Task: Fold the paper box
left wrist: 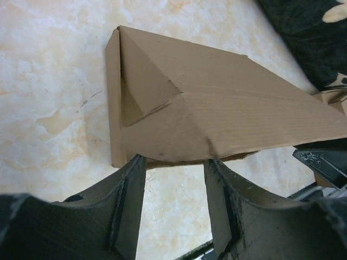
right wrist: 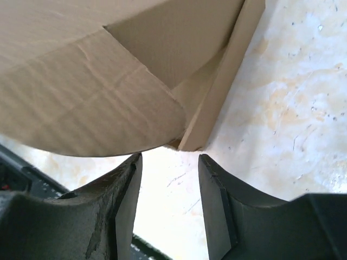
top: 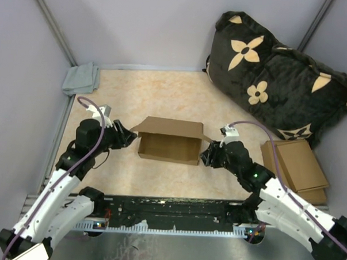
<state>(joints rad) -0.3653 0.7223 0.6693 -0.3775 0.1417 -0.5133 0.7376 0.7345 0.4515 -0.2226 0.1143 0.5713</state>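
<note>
The paper box is a shallow brown cardboard tray in the middle of the table, its walls standing and its back lid flap raised. My left gripper sits just off the box's left end, open, with nothing between its fingers. In the left wrist view the box's folded end flap lies right in front of my left gripper, touching or nearly touching the fingertips. My right gripper is at the box's right end, open and empty. The right wrist view shows the rounded flap just ahead of my right gripper.
A stack of flat brown cardboard pieces lies at the right of the table. A dark cushion with tan flower shapes fills the back right corner. A grey cloth lies at the back left. A black rail runs along the near edge.
</note>
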